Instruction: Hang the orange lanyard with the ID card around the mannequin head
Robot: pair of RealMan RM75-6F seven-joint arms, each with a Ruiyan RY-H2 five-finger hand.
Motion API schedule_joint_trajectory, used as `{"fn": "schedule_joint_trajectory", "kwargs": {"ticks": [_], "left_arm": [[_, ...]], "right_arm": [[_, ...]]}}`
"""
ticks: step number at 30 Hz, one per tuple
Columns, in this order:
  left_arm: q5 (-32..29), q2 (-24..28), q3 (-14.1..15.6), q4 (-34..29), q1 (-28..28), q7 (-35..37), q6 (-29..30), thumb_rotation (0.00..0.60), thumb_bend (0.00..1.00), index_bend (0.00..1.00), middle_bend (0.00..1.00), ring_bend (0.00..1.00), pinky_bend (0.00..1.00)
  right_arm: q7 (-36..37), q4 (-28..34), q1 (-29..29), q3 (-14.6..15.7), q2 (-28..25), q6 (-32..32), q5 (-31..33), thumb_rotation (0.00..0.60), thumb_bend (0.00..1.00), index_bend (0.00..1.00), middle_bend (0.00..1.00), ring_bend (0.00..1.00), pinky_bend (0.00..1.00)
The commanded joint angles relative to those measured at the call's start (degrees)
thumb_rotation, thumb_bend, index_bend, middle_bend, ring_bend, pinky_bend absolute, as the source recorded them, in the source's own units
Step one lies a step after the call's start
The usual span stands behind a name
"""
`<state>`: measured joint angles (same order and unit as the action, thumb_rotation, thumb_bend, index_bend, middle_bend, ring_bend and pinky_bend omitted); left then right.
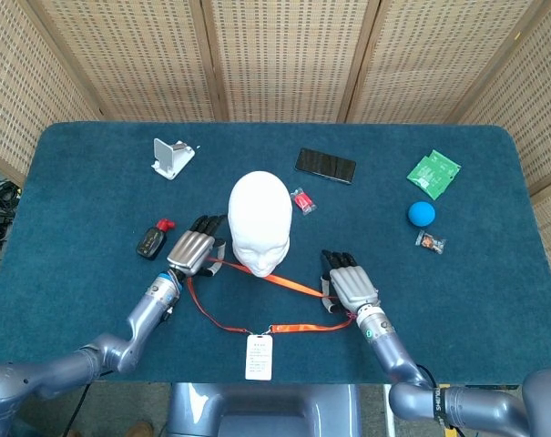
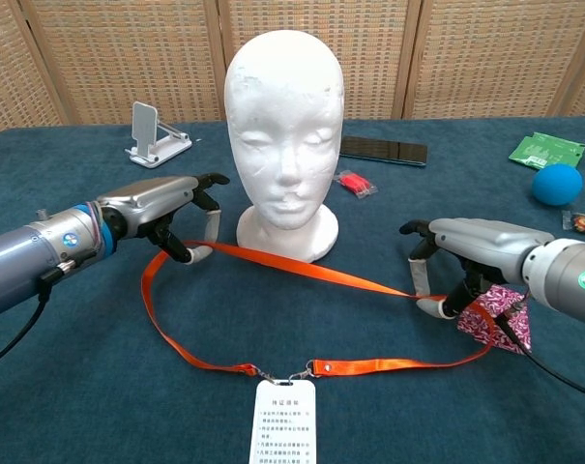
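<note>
The white mannequin head [image 1: 260,223] [image 2: 284,126] stands upright mid-table, facing me. In front of it lies the orange lanyard [image 1: 289,284] [image 2: 311,271], with its white ID card [image 1: 259,356] [image 2: 284,425] flat near the front edge. My left hand [image 1: 191,250] [image 2: 171,213] pinches the strap just left of the head's base. Right of the base, my right hand [image 1: 350,284] [image 2: 466,256] pinches the strap's other end. Between the two hands the strap runs taut and slightly off the cloth. The rest of the loop sags down to the card.
A white phone stand [image 1: 173,157] sits at the back left and a black phone [image 1: 325,165] behind the head. A small red packet [image 1: 302,200], a green packet [image 1: 433,173], a blue ball [image 1: 421,213] and a snack packet [image 1: 430,241] lie to the right. A black device [image 1: 151,241] lies to the left. A purple patterned cloth [image 2: 495,314] lies under my right hand.
</note>
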<state>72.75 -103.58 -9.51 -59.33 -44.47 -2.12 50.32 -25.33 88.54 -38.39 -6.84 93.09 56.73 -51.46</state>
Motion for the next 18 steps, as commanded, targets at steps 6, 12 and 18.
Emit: {"fn": "schedule_joint_trajectory", "kwargs": {"ticks": [6, 12, 18], "left_arm": [[6.25, 2.52, 3.00, -2.82, 4.81, 4.50, 9.61, 0.600, 0.52, 0.82, 0.00, 0.00, 0.00], [9.99, 3.73, 4.18, -3.54, 6.32, 5.24, 14.55, 0.600, 0.52, 0.82, 0.00, 0.00, 0.00], [13.43, 4.57, 4.82, -3.74, 7.10, 5.23, 18.91, 0.600, 0.52, 0.83, 0.00, 0.00, 0.00]], "right_arm": [[-1.18, 5.43, 2.09, 1.16, -1.82, 4.33, -2.26, 0.600, 0.68, 0.77, 0.00, 0.00, 0.00], [-3.57, 9.11, 2.98, 1.31, -2.31, 7.53, -2.97, 0.600, 0.68, 0.77, 0.00, 0.00, 0.00], [-8.78, 12.58, 3.91, 0.56, -1.75, 12.83, -0.51, 0.600, 0.68, 0.78, 0.00, 0.00, 0.00]]}}
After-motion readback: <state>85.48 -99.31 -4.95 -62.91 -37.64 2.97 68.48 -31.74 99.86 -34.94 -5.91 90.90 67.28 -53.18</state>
